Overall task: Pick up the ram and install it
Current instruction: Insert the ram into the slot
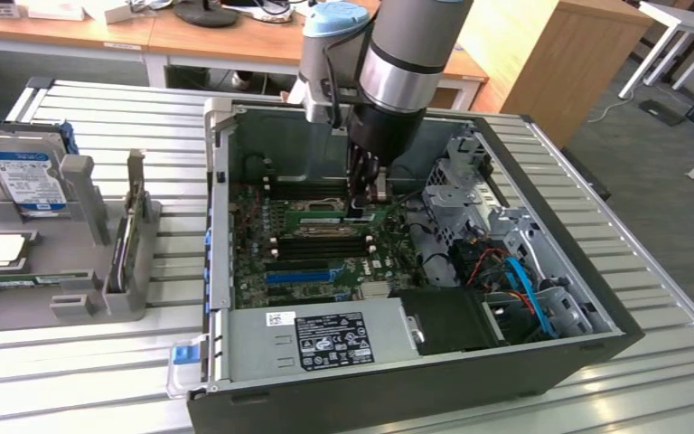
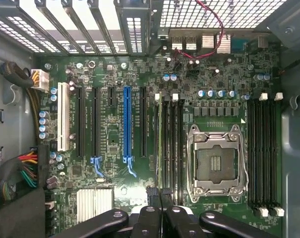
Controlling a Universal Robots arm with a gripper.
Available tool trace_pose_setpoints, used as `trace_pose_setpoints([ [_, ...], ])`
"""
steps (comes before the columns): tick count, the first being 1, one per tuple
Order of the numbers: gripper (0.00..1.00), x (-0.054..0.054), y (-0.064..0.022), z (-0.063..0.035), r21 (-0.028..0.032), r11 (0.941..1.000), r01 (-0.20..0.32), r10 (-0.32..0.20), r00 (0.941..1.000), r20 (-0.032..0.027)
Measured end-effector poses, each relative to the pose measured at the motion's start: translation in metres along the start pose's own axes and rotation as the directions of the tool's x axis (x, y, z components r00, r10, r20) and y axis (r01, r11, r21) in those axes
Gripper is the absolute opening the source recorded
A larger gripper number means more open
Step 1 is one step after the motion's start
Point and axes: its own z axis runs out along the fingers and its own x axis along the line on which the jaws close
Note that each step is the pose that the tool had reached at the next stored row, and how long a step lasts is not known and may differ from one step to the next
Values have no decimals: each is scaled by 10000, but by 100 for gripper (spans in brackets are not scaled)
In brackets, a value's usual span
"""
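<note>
One arm: held vertical inside the open computer case (image 1: 220, 163), apparently so that the stick meets its slot squarely.
Jaws: clamped together on the ram (image 2: 158, 148), gripped by its upper edge, which leaves the contact edge free.
Ram: stood on edge along a memory slot just beside the CPU socket (image 2: 214, 161); whether it is seated cannot be told.
Worktop (image 1: 636, 380): the case is carried here.
</note>
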Motion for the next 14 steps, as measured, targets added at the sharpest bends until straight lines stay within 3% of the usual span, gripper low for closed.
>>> trace_pose_setpoints([
  [14, 12, -66, 0, 55, 0, 10000, 1, -1, 10000, 4],
])
